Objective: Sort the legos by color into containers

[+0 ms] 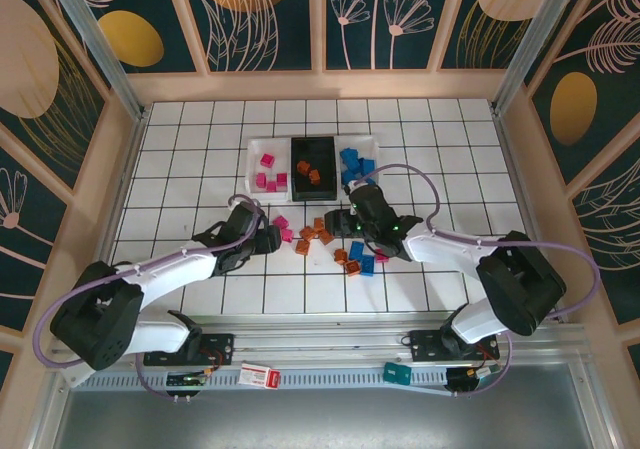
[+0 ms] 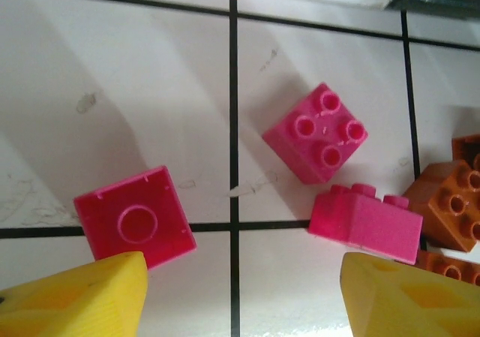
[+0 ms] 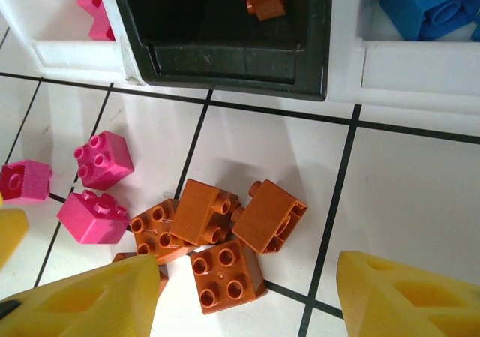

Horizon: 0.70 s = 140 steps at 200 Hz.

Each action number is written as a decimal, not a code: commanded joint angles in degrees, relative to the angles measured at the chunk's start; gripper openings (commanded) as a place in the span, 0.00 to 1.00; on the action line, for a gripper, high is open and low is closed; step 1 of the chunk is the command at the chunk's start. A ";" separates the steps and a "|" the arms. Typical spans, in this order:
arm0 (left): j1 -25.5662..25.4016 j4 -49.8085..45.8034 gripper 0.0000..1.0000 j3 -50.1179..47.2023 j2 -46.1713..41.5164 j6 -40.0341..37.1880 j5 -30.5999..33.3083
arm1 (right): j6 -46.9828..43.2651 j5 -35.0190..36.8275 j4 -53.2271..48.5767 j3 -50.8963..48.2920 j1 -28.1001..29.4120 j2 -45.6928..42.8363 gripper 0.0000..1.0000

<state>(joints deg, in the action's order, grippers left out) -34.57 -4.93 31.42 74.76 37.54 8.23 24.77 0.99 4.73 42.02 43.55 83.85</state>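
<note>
Left gripper, its yellow fingers spread apart and holding nothing, hangs low over the white tiled table. An upturned magenta-pink plastic brick lies just beside one finger, and two more pink bricks lie near. Right gripper, likewise spread and empty, hangs above a touching cluster of orange plastic bricks. Beyond the loose pile, side by side in a row, stand a shallow white rectangular tray on the left containing pink bricks, a black middle tray containing orange ones, and a second white tray on the right containing blue ones. Loose blue bricks lie on the tiles beside the right arm.
</note>
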 commanded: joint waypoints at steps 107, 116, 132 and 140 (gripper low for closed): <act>6.62 5.98 0.55 3.28 13.45 1.11 1.87 | 0.61 2.51 0.13 0.77 0.89 -1.30 0.64; 6.62 6.07 0.49 3.22 13.87 1.06 2.02 | 0.54 2.69 0.08 0.62 0.92 -1.50 0.64; 6.63 6.16 0.42 2.98 14.28 0.95 2.29 | 0.54 2.78 0.09 0.19 0.96 -1.91 0.64; 6.62 6.16 0.37 2.94 14.40 0.81 2.40 | 0.54 3.02 0.04 0.00 0.92 -2.07 0.64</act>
<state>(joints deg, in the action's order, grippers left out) -27.97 -3.25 33.87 85.89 38.50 14.09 24.80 2.00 4.67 42.68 43.99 84.12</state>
